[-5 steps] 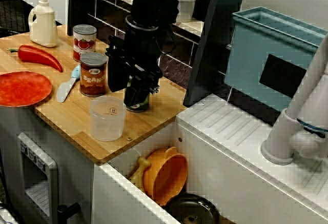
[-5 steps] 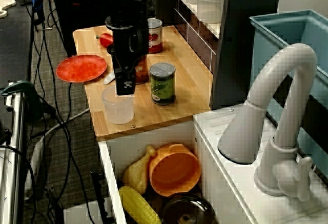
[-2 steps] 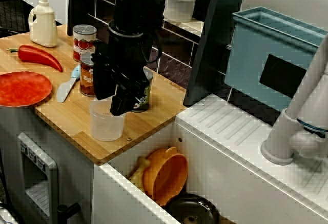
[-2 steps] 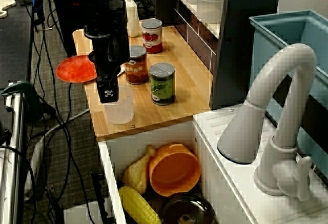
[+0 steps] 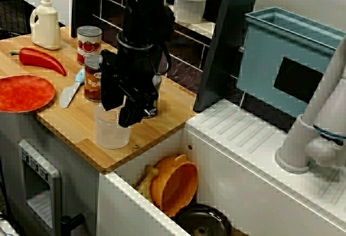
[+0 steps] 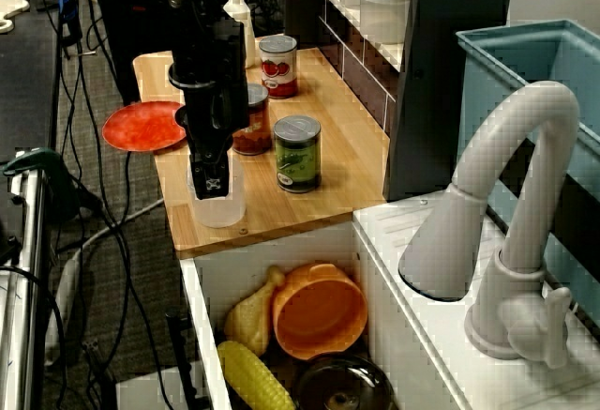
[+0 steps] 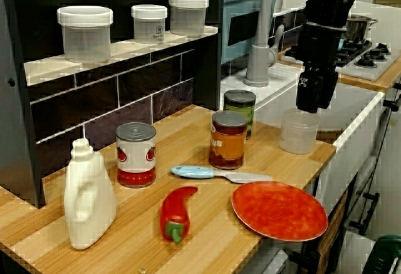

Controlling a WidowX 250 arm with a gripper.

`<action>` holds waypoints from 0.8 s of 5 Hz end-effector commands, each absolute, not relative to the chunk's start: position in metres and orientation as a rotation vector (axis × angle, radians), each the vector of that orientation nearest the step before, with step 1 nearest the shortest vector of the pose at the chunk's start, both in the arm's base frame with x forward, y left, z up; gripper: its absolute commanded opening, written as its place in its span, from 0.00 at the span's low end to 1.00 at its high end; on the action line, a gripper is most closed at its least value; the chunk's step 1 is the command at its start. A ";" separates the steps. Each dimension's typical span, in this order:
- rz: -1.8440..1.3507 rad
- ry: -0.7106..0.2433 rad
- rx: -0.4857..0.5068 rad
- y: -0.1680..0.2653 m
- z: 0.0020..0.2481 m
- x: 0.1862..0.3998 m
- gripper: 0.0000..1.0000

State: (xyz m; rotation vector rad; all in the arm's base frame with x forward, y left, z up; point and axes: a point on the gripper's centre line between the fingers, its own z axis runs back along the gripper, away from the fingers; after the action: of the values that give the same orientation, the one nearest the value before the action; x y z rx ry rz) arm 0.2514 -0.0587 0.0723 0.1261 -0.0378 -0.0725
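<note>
Standing near the front edge of the pale wooden tabletop (image 5: 162, 120), the translucent plastic cup (image 5: 111, 134) sits upright, left of centre in the view from the sink side. The black tool (image 5: 130, 118) hangs straight over it, pointing down, its tip at the cup's mouth. Whether it touches the rim cannot be told. The tool's fingers show apart in one view, with a gap between them, so it is partly open, and nothing shows in its grasp.

In the view from above the tap, the tool (image 6: 212, 185) covers the upper part of the cup (image 6: 217, 211). In the view along the tabletop, the tool (image 7: 311, 101) hangs just above the cup (image 7: 299, 133) at right of centre.

Just behind the cup stand a brown-labelled tin can (image 7: 227, 139) and a green-labelled tin can (image 7: 240, 108), side by side. Farther left in that view are a red-labelled tomato can (image 7: 135, 153), a pale blue-handled knife (image 7: 219, 174), a flat red plate (image 7: 279, 210), a red pepper (image 7: 175, 214) and a white plastic bottle (image 7: 89, 194). Below the tabletop's end an orange bowl (image 6: 319, 309) lies in the sink.
</note>
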 end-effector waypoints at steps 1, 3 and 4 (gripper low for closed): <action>-0.057 -0.076 0.142 -0.054 0.071 0.264 1.00; -0.040 -0.084 0.157 -0.055 0.060 0.262 1.00; -0.037 -0.089 0.169 -0.056 0.054 0.262 1.00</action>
State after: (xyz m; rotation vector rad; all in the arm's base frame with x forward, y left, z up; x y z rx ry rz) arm 0.2589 -0.0574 0.0483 0.1655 -0.0634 -0.0359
